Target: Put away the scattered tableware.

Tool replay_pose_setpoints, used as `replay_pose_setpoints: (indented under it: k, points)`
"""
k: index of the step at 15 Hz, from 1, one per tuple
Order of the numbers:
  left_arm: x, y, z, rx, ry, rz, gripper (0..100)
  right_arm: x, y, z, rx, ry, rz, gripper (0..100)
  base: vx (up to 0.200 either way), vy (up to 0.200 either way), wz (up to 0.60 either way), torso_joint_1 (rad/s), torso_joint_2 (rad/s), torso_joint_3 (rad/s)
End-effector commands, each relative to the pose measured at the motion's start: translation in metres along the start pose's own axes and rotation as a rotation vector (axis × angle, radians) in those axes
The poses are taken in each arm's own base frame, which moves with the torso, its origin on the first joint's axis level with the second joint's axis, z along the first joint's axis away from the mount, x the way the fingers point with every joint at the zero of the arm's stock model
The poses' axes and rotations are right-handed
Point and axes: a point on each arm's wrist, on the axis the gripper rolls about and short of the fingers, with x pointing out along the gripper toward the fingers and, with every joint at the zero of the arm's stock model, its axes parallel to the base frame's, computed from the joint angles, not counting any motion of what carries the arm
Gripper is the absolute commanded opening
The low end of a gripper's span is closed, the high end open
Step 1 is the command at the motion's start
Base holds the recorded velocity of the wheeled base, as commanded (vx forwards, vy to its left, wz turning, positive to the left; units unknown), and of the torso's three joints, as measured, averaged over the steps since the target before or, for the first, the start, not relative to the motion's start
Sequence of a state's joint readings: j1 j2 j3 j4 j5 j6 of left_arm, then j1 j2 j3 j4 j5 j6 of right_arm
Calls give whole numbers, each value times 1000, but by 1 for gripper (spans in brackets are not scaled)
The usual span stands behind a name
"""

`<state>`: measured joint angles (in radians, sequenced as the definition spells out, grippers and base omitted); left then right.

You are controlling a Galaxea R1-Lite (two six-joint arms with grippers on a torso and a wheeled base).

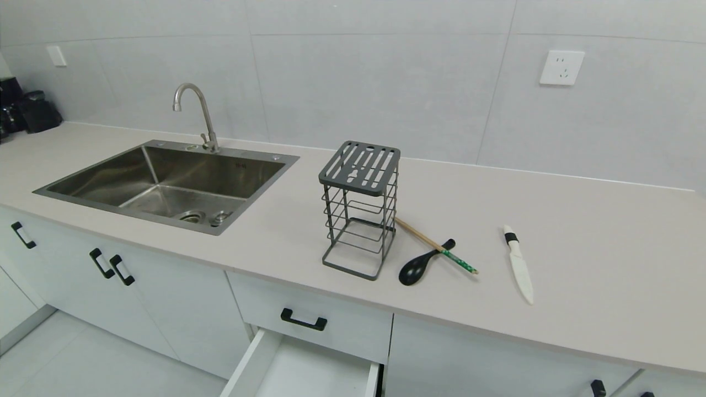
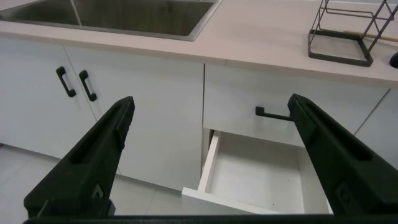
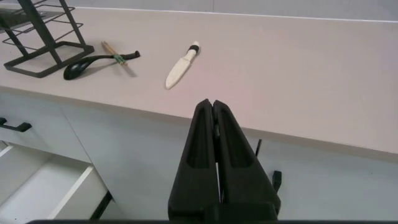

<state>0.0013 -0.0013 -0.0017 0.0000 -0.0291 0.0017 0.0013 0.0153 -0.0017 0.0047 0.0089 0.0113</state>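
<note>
The bench [image 1: 579, 220] runs the width of the head view, its front edge slanting down toward the right, with the sink [image 1: 99, 179] sunk into its left part and a faucet [image 1: 201, 113] at the sink's back rim. To the right of the sink, apart from its rim, a dark wire rack [image 1: 359, 215] stands upright with its base near the front edge. A wooden chopstick [image 1: 436, 245] with a green end lies slantwise, its plain end at the rack's base and its green end pointing to the front right. It crosses the handle of a black spoon [image 1: 422, 266], whose bowl lies close to the front edge, just beside the rack's right front corner. A white knife [image 1: 519, 264] with a black band lies well apart to the right of the spoon, its tip toward the front edge. From the knife a broad stretch of bench runs on to the right and back to the wall. Below the bench, under a shut drawer with a black handle [image 1: 303, 320], a white drawer [image 1: 298, 375] stands pulled out beneath the rack. The left gripper [image 2: 211, 102] hangs higher than the bench in front of the cabinets, spread wide, with the pulled-out drawer seen between its fingers. The right gripper [image 3: 213, 106] has its fingers pressed together on nothing, in front of the bench's edge and nearest the knife.
</note>
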Motion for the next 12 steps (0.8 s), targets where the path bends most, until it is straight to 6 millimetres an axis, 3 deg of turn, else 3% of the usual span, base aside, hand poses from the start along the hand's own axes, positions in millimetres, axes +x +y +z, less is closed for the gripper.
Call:
replay_pose_setpoints:
  k: [1,5,6,12]
  points:
    - [0,0,0,0,1,0,100,0,0,0,-1,2,1,0,0,0,0,76,-144,-66]
    - [0,0,0,0,1,0,100,0,0,0,1,2,1,0,0,0,0,10,-18,-9]
    - [0,0,0,0,1,0,100,0,0,0,1,2,-1,100,0,0,0,0,0,0]
    - [0,0,0,0,1,0,100,0,0,0,-2,0,-1,100,0,0,0,0,0,0]
